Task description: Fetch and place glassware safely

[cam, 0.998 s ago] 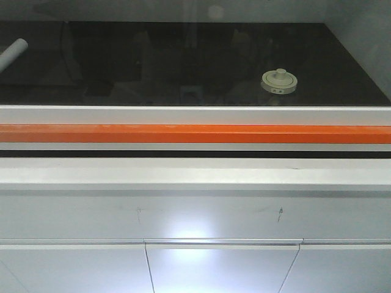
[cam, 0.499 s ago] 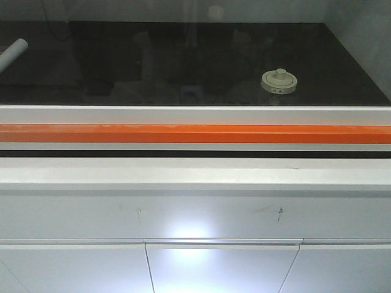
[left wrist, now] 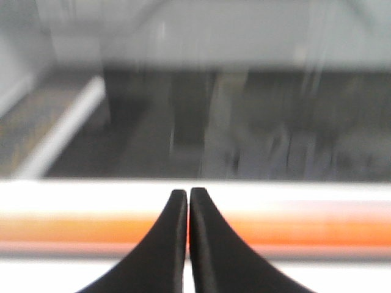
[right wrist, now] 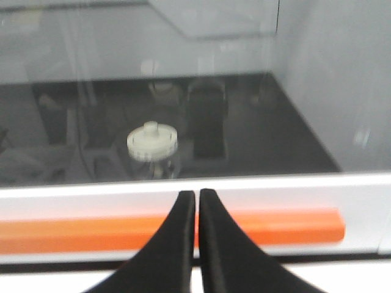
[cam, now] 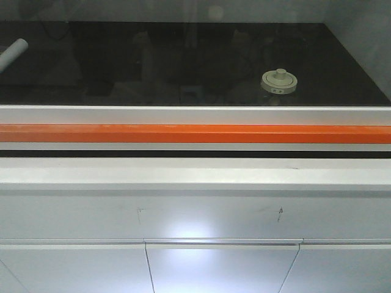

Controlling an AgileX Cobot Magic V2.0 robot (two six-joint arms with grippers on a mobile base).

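Left gripper (left wrist: 187, 196) is sitting with fingertips pressed together, gripping nothing; right gripper (right wrist: 197, 196) is doing the same. Both are moving quickly, short of the orange strip (cam: 195, 133) on the white frame (cam: 195, 114). Cream knobbed round object is sitting right of centre on the dark surface (cam: 153, 61) beyond, well apart from both. It isn't shifting versus a second ago; only the reflections are drifting.

Cream knobbed round object, orange strip (cam: 195, 133) — black counter (cam: 153, 61)

cream knobbed round object x1 | white tube (cam: 13, 53) x1 | orange bar (cam: 195, 133) x1 | grippers x2: left gripper (left wrist: 187, 195), right gripper (right wrist: 197, 195)
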